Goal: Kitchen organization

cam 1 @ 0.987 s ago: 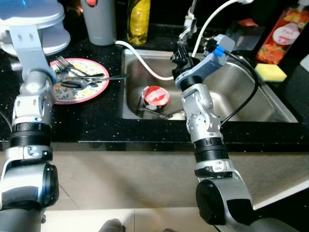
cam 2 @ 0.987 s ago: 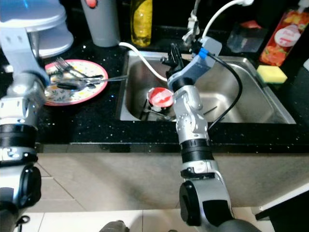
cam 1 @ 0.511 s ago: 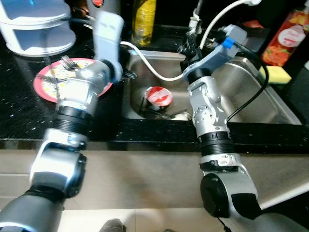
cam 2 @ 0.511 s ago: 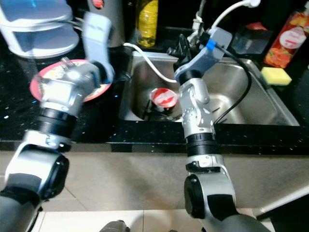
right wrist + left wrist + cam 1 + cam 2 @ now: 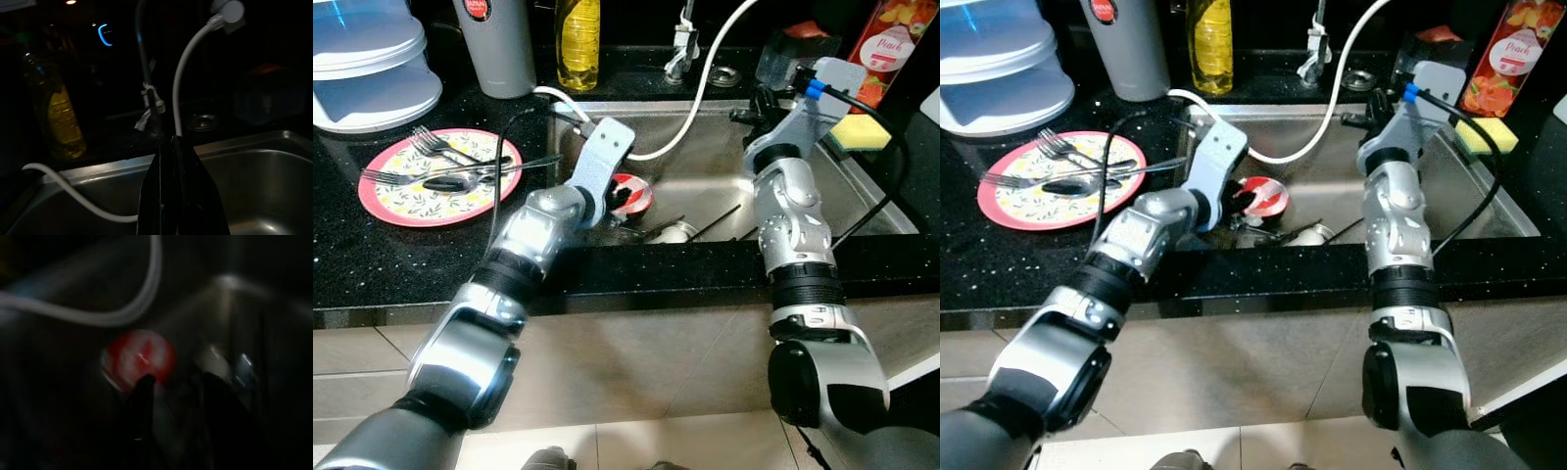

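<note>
Left hand (image 5: 173,384), fingers apart, hovers at red-lidded cup (image 5: 630,193) in sink (image 5: 862,196).

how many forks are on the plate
2, both on the plate: one fork at its far side, one fork across its middle. More may hide under the other cutlery.

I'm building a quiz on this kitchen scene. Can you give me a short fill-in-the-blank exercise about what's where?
1. The forks lie on the floral ____ on the counter.
2. The red-lidded cup sits inside the ____.
3. The left gripper reaches toward the red-lidded ____.
4. The sponge beside the sink is ____ in colour.

Missing words: plate; sink; cup; yellow
</note>
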`<state>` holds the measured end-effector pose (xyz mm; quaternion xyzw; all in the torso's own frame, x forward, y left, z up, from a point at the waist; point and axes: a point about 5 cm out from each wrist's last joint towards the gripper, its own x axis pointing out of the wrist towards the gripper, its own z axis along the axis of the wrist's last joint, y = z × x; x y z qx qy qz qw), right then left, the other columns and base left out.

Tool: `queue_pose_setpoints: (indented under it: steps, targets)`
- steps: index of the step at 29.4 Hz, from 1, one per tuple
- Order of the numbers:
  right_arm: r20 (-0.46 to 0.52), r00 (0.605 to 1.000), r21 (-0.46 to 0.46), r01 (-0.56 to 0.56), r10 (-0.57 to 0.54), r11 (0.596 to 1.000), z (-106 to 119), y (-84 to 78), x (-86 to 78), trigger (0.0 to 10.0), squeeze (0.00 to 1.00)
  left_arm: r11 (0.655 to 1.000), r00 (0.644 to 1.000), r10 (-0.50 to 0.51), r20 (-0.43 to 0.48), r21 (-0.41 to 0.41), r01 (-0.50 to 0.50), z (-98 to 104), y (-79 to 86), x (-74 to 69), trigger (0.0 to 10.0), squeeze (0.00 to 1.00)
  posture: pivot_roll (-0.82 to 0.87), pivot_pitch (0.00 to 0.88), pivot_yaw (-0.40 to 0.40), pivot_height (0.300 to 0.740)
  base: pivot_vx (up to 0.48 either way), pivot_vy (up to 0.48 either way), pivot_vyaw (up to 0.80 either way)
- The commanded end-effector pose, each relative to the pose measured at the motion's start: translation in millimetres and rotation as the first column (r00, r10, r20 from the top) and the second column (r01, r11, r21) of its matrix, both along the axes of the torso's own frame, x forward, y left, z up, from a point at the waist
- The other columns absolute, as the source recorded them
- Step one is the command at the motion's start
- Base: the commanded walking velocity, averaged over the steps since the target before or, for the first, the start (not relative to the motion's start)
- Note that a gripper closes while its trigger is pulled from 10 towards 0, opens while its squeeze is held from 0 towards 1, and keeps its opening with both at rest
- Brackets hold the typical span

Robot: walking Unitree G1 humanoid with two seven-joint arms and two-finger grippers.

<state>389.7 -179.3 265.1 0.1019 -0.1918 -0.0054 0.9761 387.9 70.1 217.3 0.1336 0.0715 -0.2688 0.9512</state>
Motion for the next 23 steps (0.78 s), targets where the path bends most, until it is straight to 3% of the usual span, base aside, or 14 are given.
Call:
queue_pose_setpoints:
  steps: [1,4,6,8,9,10,11,13,14,15,17,20,21,23]
  targets:
    - [0.009,1.0,-0.021,-0.011,0.011,1.0,2.3,0.7,1.1,10.0,0.0,0.999,0.994,0.043,0.104,-0.011,-0.043,19.9,10.0,2.6,10.0,0.0,0.25,0.0,-0.002,0.74,0.0,0.0,0.0]
    - [0.037,0.983,-0.143,-0.172,0.179,0.975,8.9,27.7,2.0,10.0,0.0,0.954,0.906,0.299,0.299,-0.126,-0.273,61.9,56.6,-0.5,10.0,0.0,0.26,0.0,-0.013,0.74,0.0,0.0,0.0]
    - [0.04,0.971,-0.177,-0.224,0.235,0.958,9.8,38.5,1.7,10.0,0.0,0.932,0.878,0.361,0.315,-0.163,-0.324,68.5,70.9,-4.0,10.0,0.0,0.26,0.0,-0.013,0.74,0.0,0.0,0.0]
    - [0.04,0.971,-0.177,-0.224,0.235,0.958,9.8,38.5,1.7,10.0,0.0,0.932,0.878,0.361,0.315,-0.163,-0.324,68.5,70.9,-4.0,10.0,0.0,0.26,0.0,-0.013,0.74,0.0,0.0,0.0]
    - [0.034,0.952,-0.221,-0.29,0.305,0.931,10.6,57.2,1.5,10.0,0.0,0.894,0.835,0.447,0.321,-0.204,-0.4,73.9,91.6,-9.5,10.0,0.0,0.28,0.002,-0.022,0.74,0.0,0.0,0.0]
    - [0.034,0.952,-0.221,-0.29,0.305,0.931,10.6,57.2,1.5,10.0,0.0,0.894,0.835,0.447,0.321,-0.204,-0.4,73.9,91.6,-9.5,10.0,0.0,0.28,0.002,-0.022,0.74,0.0,0.0,0.0]
    - [0.009,0.929,-0.286,-0.352,0.37,0.891,10.0,80.7,1.6,10.0,0.0,0.838,0.777,0.545,0.315,-0.232,-0.494,75.5,115.8,-16.1,10.0,0.0,0.28,0.002,-0.022,0.74,0.0,0.0,0.0]
    - [-0.068,0.884,-0.413,-0.447,0.463,0.793,6.7,126.0,1.0,10.0,0.0,0.662,0.614,0.749,0.249,-0.265,-0.701,69.4,167.5,-32.7,10.0,0.0,0.3,0.014,-0.038,0.74,0.0,0.0,0.0]
    - [-0.068,0.884,-0.413,-0.447,0.463,0.793,6.7,126.0,1.0,10.0,0.0,0.662,0.614,0.749,0.249,-0.265,-0.701,69.4,167.5,-32.7,10.0,0.0,0.3,0.014,-0.038,0.74,0.0,0.0,0.0]
    - [-0.104,0.858,-0.446,-0.493,0.504,0.747,5.4,144.6,0.1,10.0,0.0,0.549,0.51,0.836,0.202,-0.281,-0.787,63.2,191.8,-43.0,10.0,0.0,0.31,0.017,-0.043,0.74,0.0,0.0,0.0]
    - [-0.104,0.858,-0.446,-0.493,0.504,0.747,5.4,144.6,0.1,10.0,0.0,0.549,0.51,0.836,0.202,-0.281,-0.787,63.2,191.8,-43.0,10.0,0.0,0.31,0.017,-0.043,0.74,0.0,0.0,0.0]
    - [-0.158,0.798,-0.516,-0.568,0.581,0.641,4.5,180.8,-5.4,10.0,0.0,0.301,0.271,0.952,0.141,-0.29,-0.908,44.3,234.0,-74.4,10.0,0.0,0.35,0.028,-0.065,0.74,0.0,0.0,0.0]
    - [-0.158,0.798,-0.516,-0.568,0.581,0.641,4.5,180.8,-5.4,10.0,0.0,0.301,0.271,0.952,0.141,-0.29,-0.908,44.3,234.0,-74.4,10.0,0.0,0.35,0.028,-0.065,0.74,0.0,0.0,0.0]
    - [-0.191,0.78,-0.606,-0.571,0.596,0.554,-0.4,199.9,-10.6,10.0,0.0,0.22,0.193,0.974,0.121,-0.282,-0.934,32.1,243.3,-94.2,10.0,0.0,0.37,0.038,-0.08,0.74,0.0,0.0,0.0]
